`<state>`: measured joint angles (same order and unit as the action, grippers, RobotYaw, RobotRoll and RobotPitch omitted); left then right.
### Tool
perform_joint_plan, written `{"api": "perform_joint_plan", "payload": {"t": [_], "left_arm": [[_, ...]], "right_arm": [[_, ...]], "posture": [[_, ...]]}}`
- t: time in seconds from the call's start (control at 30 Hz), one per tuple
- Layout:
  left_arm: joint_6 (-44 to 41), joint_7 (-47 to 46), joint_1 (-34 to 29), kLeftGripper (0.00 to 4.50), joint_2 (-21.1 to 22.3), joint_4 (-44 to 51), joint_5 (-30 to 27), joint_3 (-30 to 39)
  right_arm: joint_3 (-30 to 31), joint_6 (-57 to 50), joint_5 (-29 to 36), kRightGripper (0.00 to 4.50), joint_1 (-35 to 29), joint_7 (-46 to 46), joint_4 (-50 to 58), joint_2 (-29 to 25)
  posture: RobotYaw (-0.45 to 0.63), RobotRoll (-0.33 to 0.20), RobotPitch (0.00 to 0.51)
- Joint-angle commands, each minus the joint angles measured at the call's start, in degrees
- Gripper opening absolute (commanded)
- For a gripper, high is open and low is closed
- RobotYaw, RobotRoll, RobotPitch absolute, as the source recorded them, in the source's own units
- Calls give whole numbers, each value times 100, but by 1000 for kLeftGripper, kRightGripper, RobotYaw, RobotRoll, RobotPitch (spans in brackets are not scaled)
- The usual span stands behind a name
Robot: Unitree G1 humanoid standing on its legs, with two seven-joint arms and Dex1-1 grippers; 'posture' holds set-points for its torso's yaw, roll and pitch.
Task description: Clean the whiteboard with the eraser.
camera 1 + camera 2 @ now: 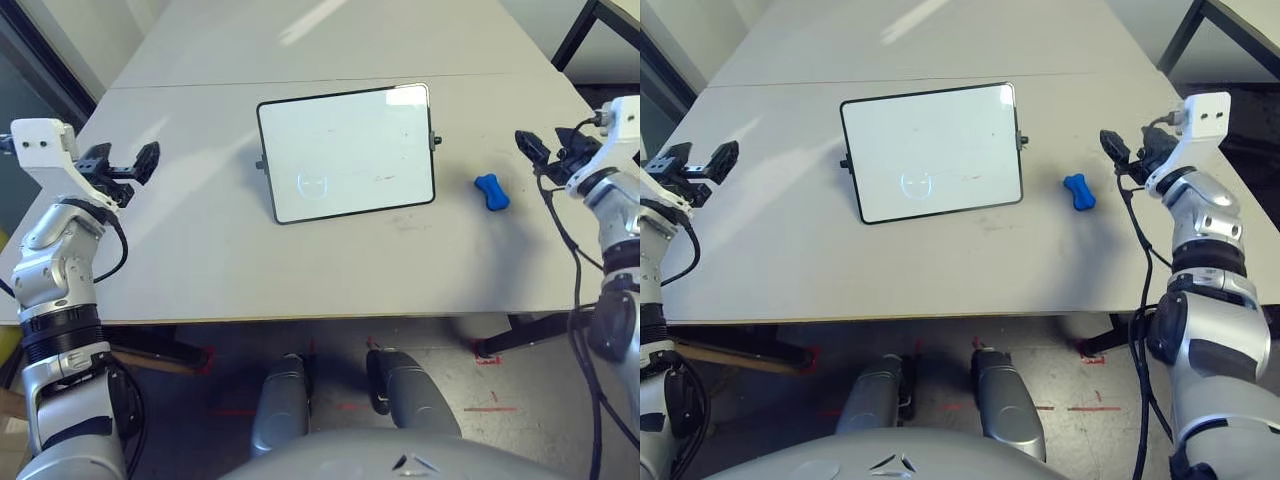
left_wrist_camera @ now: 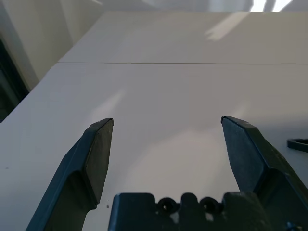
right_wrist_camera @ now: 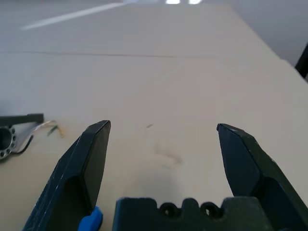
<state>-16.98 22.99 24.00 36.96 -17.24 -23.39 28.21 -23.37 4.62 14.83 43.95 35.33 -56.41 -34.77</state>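
Whiteboard [image 1: 350, 150]: white, edged in black, marked with a pale blue squiggle and tiny red specks
Eraser [image 1: 491, 192]: bright blue all over
Table [image 1: 200, 270]: light grey, crossed by a thin dark line
Gripper fingers [image 2: 96, 163]: black

No readable text, label, brand, number or sign can be made out anywhere here.

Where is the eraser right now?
In the left eye view, the blue eraser lies on the table, between the whiteboard's right edge and the open right gripper.
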Motion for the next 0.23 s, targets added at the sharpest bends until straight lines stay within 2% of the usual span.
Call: {"api": "perform_joint_plan", "payload": {"t": [0.03,0.23], "left_arm": [[274,-134,52,4500,-15,-250,106,70],[506,-240,72,4500,18,-502,119,83]], "right_arm": [[-88,274,142,4495,-149,-94,111,72],[-39,376,179,4495,-159,-181,79,137]], "posture": [[5,0,144],[11,0,131]]}}
